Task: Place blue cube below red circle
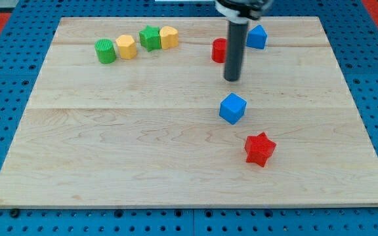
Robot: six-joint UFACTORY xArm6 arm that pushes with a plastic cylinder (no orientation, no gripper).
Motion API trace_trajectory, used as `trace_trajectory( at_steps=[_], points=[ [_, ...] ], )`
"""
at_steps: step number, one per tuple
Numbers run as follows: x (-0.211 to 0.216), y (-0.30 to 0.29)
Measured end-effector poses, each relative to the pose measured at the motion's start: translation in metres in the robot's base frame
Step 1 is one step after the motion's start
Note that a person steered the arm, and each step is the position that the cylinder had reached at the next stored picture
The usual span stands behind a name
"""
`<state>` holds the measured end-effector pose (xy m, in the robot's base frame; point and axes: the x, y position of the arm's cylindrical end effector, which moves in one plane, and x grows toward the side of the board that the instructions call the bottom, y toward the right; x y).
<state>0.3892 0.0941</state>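
A pale wooden board (143, 157) lies on a blue perforated base (5, 78). Eight blocks are present: two blue, two red, two green, two yellow. The blue cube (232, 108) sits right of centre, below the red circle (219, 50), which the rod partly hides near the top edge. A blue block (257, 37) lies beside it; a red star (260, 149) lies toward the bottom right. A green cylinder (105, 50), yellow block (126, 46), green block (150, 38) and second yellow block (168, 37) line the top left. My tip (231, 78) holds nothing, between circle and cube, touching neither.

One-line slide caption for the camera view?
My tip hovers between red circle and blue cube on wooden board.
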Motion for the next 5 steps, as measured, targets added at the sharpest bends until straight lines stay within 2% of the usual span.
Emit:
trace_trajectory(
  at_steps=[1, 2, 4, 5],
  points=[
    [0.072, 0.028],
    [0.084, -0.012],
    [0.014, -0.016],
    [0.009, -0.004]
  ],
)
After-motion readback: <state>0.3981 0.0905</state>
